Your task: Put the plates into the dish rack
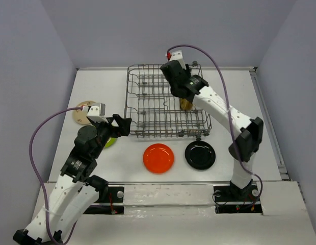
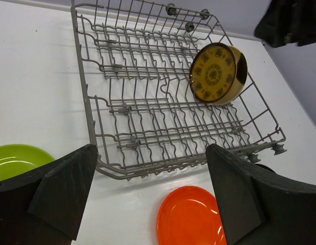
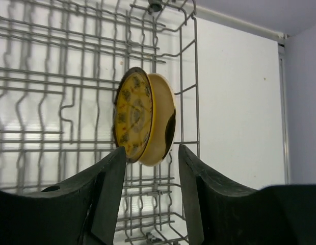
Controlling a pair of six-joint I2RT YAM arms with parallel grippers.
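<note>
The grey wire dish rack (image 1: 153, 104) stands at the back middle of the table. The yellow plate with dark pattern (image 1: 186, 105) stands on edge in its right side, also in the left wrist view (image 2: 216, 73) and the right wrist view (image 3: 142, 118). My right gripper (image 1: 183, 97) hangs well clear of this plate, jaws partly open with nothing between them. The orange-red plate (image 1: 158, 157) and the black plate (image 1: 200, 154) lie flat in front of the rack. My left gripper (image 1: 122, 126) is open and empty (image 2: 150, 189), above the lime green plate (image 1: 110, 142).
A cream plate (image 1: 81, 115) lies at the left, partly hidden by the left wrist. The orange-red plate (image 2: 191, 217) and the green plate (image 2: 18, 158) flank the left fingers. The rack's near rim (image 2: 148, 171) is close ahead of the left gripper.
</note>
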